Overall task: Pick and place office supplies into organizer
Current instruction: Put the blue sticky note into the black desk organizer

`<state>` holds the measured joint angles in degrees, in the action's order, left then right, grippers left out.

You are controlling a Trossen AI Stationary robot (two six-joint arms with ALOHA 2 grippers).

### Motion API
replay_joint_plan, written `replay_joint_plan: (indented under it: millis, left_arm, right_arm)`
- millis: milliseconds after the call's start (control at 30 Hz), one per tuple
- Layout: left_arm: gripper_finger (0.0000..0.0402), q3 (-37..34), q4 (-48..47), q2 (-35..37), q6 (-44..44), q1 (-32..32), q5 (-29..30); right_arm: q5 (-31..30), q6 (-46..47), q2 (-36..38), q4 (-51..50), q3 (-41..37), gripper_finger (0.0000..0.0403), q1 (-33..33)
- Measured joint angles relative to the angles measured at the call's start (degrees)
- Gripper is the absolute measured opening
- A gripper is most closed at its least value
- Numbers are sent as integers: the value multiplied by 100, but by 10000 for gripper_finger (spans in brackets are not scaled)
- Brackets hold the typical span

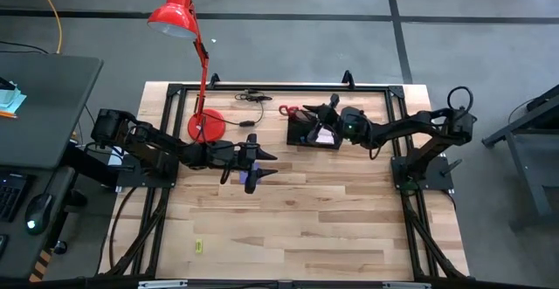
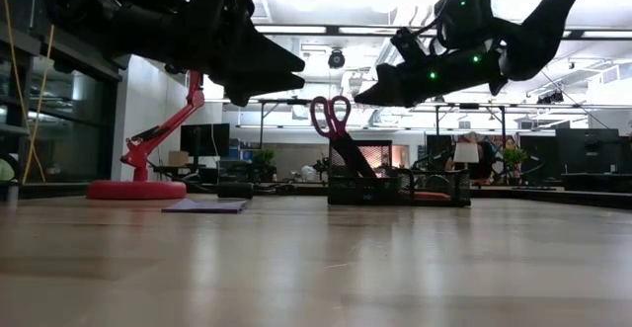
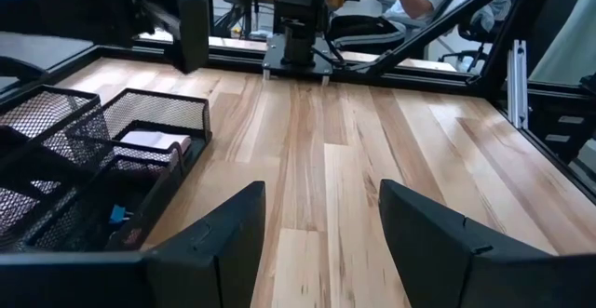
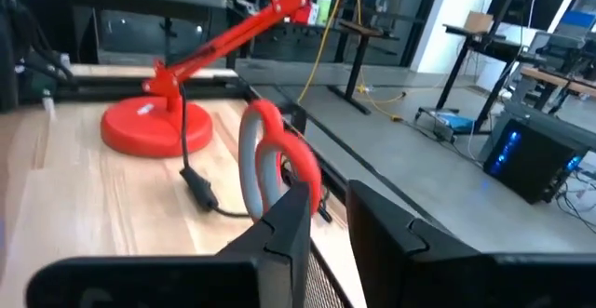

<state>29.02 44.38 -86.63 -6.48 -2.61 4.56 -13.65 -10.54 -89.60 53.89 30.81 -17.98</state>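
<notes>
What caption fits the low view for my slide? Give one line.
Red-handled scissors stand upright in the black mesh organizer beneath the right claw, purple note pad flat beside the lamp base.

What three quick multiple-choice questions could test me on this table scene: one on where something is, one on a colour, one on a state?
1. Where are the red-handled scissors?
A. Flat on the table beside the lamp
B. Standing in the organizer, handles up
C. In the left gripper

2. What colour is the desk lamp?
A. Red
B. Blue
C. White

3. How is the left gripper?
A. Shut on a pen
B. Shut on a note pad
C. Open, holding nothing

Answers:
1 B: the low view shows the handles rising above the mesh tray.
2 A: its shade, arm and round base are red in the high view.
3 C: the left wrist view shows bare table between its spread fingers.
</notes>
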Motion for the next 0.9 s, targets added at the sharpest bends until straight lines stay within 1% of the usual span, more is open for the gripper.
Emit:
replay_joint_plan:
  millis: [67, 167, 267, 333, 400, 533, 700, 800, 900]
  left_arm:
    - [193, 0, -2, 0, 0, 2, -1]
    - [193, 0, -4, 0, -23, 0, -1]
    - [193, 0, -6, 0, -31, 0, -1]
    - [193, 0, -22, 0, -1, 0, -1]
    - [193, 0, -84, 0, 59, 0, 0]
    - [193, 0, -264, 0, 162, 0, 6]
    - [193, 0, -365, 2, 271, 0, -77]
    - [193, 0, -426, 95, 274, 0, -400]
    - [193, 0, -500, 328, 276, 5, -596]
  right_arm:
    - [26, 5, 0, 235, -2, 66, 1]
    - [227, -40, 7, 626, -2, 66, 114]
    - [732, -44, 35, 849, -2, 67, 348]
    - [1064, -42, 35, 806, -2, 67, 540]
    - [1230, -42, 35, 767, -2, 67, 786]
    - [1380, -177, 35, 499, -4, 67, 1382]
    - [1347, -302, 35, 86, -7, 67, 2041]
    - [1329, -344, 33, -93, -7, 68, 2286]
    - [1221, -157, 31, -127, -7, 83, 2430]
